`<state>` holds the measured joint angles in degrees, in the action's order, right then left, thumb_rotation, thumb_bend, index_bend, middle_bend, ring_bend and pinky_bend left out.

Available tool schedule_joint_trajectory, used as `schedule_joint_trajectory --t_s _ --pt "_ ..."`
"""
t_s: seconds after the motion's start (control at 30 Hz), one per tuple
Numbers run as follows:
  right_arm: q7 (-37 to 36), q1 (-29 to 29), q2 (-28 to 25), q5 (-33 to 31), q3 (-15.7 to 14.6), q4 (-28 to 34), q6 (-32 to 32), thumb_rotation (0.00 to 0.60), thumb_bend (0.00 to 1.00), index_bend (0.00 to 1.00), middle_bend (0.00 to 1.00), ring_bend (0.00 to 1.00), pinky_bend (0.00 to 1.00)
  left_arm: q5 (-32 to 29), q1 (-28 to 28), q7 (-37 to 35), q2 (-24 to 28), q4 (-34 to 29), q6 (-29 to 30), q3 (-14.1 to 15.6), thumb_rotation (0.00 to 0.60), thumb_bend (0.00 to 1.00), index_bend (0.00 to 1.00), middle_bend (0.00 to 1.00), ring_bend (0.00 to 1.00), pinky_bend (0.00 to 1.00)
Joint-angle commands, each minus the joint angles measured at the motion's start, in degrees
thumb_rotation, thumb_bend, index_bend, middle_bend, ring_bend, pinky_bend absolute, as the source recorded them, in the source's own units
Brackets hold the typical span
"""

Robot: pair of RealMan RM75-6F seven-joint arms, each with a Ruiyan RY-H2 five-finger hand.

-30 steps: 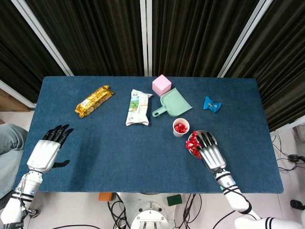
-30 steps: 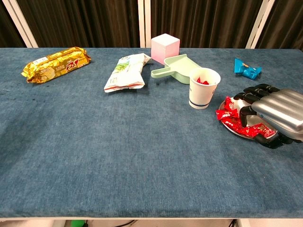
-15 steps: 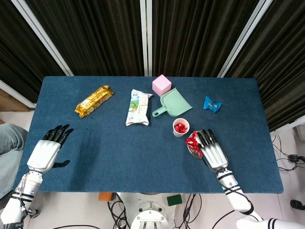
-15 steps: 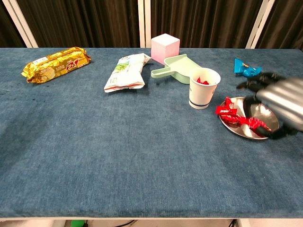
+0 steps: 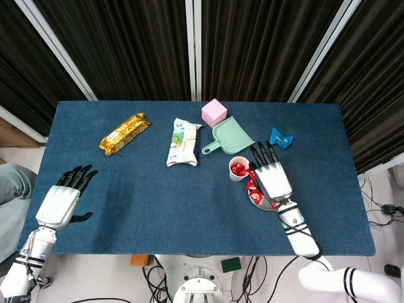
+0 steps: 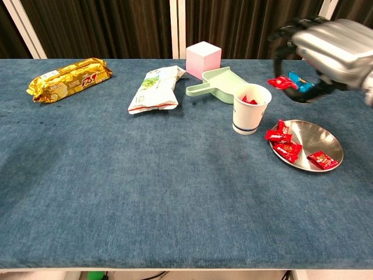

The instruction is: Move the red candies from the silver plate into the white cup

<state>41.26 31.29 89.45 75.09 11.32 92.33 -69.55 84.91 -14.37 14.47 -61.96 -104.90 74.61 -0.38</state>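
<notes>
Right hand [image 6: 329, 44] is raised right of the white cup [image 6: 252, 109], pinching one red candy [image 6: 282, 83]; head view shows that candy. Four candies [image 6: 285, 140] lie on the silver plate [image 6: 323, 137]. Left hand [image 5: 63, 199], fingers spread, rests at the table's [image 5: 158, 196] near-left edge, missing from chest view.

The blue table [image 5: 158, 189] carries a gold packet [image 5: 124, 133], white packet [image 5: 183, 142], pink cube [image 5: 214, 112], green dustpan [image 5: 230, 137], white cup [image 6: 251, 109], silver plate [image 6: 319, 139].

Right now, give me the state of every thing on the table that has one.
white cup: upright, red candies inside
silver plate: four candies on it
right hand: raised, fingers pinching a red candy
left hand: open, holding nothing
snack packs: lying flat, sealed
</notes>
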Motion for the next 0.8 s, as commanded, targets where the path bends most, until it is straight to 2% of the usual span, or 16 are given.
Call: schedule_joint_trajectory --t_s 0.03,0.17,0.23,0.4,0.57,0.8 --pt "2.08 1.98 2.25 -2.57 1.17 -2.05 2.08 0.6 0.43 0.58 0.09 0.0 0.0 0.03 0.02 -0.08 0.03 0.01 0.08 -0.03 0.6 0.03 0.11 0.03 0.01 0.15" --pt "2.96 3.14 3.67 -4.53 1.55 -3.29 3.03 0.6 0.41 0.49 0.08 0.0 0.0 -0.21 0.05 -0.38 0.1 0.18 0.11 -0.15 0.6 0.03 0.11 0.03 0.0 0.15" --pt "3.03 3.54 3.95 -5.23 1.7 -3.57 3.25 0.6 0.4 0.41 0.08 0.0 0.0 -0.26 -0.03 -0.43 0.08 0.27 -0.1 -0.14 0.6 0.03 0.11 0.03 0.0 0.15" --pt "2.39 3.8 3.3 -5.46 1.38 -2.91 3.02 0.6 0.37 0.29 0.08 0.0 0.0 -0.18 -0.11 -0.42 0.04 0.32 -0.23 -0.1 0.6 0.03 0.11 0.03 0.01 0.15" --pt "1.22 2.67 1.54 -3.57 0.02 -0.85 0.83 0.6 0.37 0.28 0.08 0.0 0.0 -0.08 -0.03 -0.17 0.04 0.12 -0.07 -0.05 0.6 0.03 0.11 0.03 0.01 0.15" --pt "-1.68 -2.33 -3.04 2.29 -6.1 2.07 -4.16 0.6 0.37 0.34 0.07 0.0 0.0 -0.07 -0.09 0.03 -0.03 0.12 -0.26 0.0 0.6 0.03 0.11 0.03 0.0 0.15"
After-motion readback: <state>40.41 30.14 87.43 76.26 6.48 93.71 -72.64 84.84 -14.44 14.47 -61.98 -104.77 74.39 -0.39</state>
